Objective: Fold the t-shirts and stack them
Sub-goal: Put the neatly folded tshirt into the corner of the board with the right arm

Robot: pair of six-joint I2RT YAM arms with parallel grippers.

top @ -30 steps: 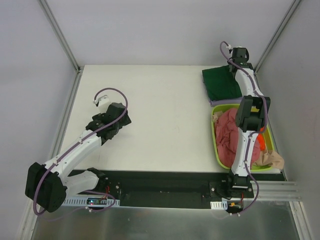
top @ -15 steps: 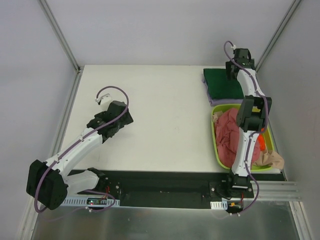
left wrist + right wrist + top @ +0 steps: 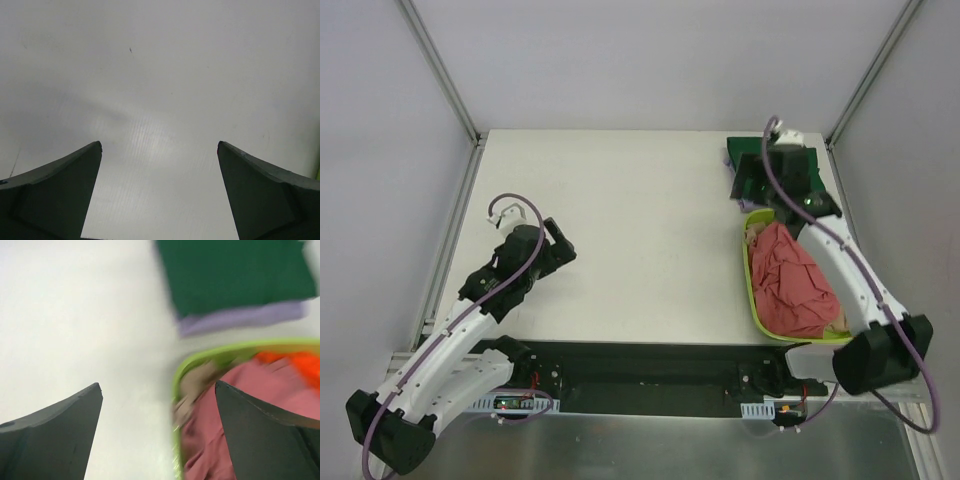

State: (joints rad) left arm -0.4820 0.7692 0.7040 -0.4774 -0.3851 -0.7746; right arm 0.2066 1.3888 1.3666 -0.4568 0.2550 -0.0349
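A folded dark green t-shirt (image 3: 235,275) lies flat on a lilac-purple t-shirt (image 3: 240,320) at the table's far right corner, the green one (image 3: 752,168) partly hidden by my right wrist in the top view. A crumpled pinkish-red t-shirt (image 3: 798,285) fills the lime-green basket (image 3: 748,290), with a bit of beige t-shirt (image 3: 756,238) at its far left corner. My right gripper (image 3: 765,188) (image 3: 157,390) hangs open and empty above the basket's far left rim, just short of the stack. My left gripper (image 3: 555,252) (image 3: 160,145) is open over bare table.
Something orange (image 3: 295,362) shows in the basket's far end in the blurred right wrist view. The white table (image 3: 640,220) stretches between the two arms. Frame posts stand at the far corners, and a black strip runs along the near edge.
The right gripper opened off the dark green shirt, which now lies flat, and drew back toward the basket as its elbow swung right. The left arm pulled back toward the near edge.
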